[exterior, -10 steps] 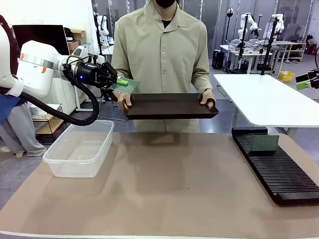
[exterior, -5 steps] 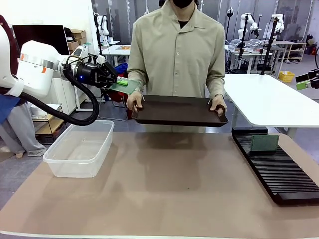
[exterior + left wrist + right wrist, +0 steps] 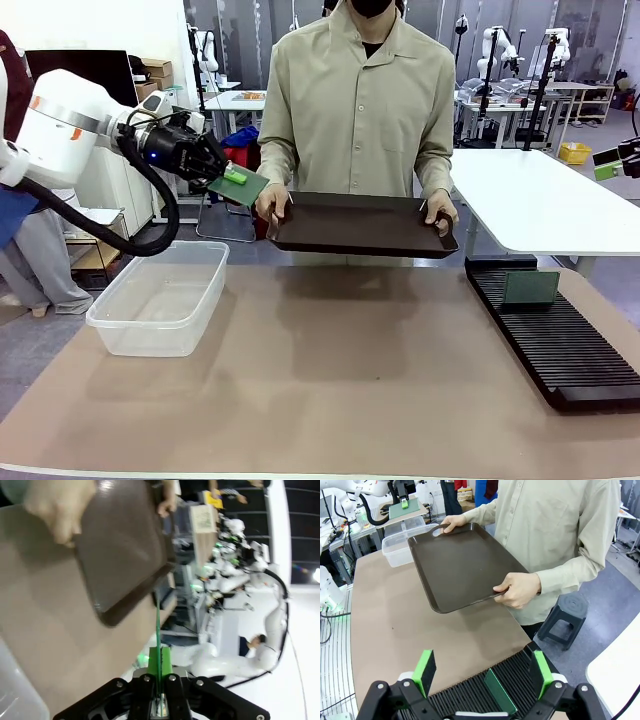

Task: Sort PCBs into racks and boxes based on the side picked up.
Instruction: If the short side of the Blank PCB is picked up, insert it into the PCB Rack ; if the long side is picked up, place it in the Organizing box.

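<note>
My left gripper point(image 3: 228, 175) is shut on a green PCB point(image 3: 240, 186), holding it tilted in the air at the left, above the far end of the clear box point(image 3: 160, 297). In the left wrist view the PCB point(image 3: 158, 630) shows edge-on between the shut fingers of my left gripper point(image 3: 159, 680). A second PCB point(image 3: 530, 287) stands upright in the black rack point(image 3: 555, 335) at the right; the right wrist view shows that PCB point(image 3: 499, 691) in the rack point(image 3: 520, 672) under my open right gripper point(image 3: 482, 672). The box point(image 3: 407, 536) looks bare inside.
A person at the far side holds a dark brown tray point(image 3: 362, 223) by its handles with both hands above the table's far edge. The brown tabletop point(image 3: 330, 380) lies between box and rack. A white table point(image 3: 540, 195) stands behind at the right.
My left gripper has swung the PCB slightly left and down, tilting it more steeply. The person shifted the tray to the right and lowered it a little.
</note>
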### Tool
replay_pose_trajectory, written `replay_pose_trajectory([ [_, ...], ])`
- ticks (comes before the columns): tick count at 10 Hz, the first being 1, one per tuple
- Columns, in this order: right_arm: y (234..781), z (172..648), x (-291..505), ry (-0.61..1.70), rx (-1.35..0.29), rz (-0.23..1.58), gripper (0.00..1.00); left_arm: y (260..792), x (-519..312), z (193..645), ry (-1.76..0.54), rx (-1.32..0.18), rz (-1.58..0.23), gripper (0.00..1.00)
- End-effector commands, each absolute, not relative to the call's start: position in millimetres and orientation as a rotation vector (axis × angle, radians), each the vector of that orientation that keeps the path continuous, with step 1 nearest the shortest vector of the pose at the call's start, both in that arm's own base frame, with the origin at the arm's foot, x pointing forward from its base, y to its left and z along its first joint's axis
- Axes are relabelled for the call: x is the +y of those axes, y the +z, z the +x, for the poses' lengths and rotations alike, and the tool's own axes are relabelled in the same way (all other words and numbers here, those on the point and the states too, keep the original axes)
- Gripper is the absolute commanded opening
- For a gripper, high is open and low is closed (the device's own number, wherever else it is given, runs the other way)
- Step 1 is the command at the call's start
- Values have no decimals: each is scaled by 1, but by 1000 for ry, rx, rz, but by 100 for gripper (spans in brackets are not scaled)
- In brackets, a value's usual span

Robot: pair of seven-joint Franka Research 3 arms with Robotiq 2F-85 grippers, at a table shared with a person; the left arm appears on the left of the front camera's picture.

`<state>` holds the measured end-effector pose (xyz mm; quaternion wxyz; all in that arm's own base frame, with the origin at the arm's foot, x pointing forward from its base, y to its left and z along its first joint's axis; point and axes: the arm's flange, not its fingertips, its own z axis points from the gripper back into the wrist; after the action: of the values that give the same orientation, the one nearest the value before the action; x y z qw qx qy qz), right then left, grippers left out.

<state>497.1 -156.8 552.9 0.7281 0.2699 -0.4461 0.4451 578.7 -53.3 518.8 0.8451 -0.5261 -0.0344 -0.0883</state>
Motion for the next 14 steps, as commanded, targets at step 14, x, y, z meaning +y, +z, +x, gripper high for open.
replay_pose_trajectory([
  [14, 552, 498, -156, 977, -984, 589, 100, 457, -8, 564, 98, -102, -693, 3],
])
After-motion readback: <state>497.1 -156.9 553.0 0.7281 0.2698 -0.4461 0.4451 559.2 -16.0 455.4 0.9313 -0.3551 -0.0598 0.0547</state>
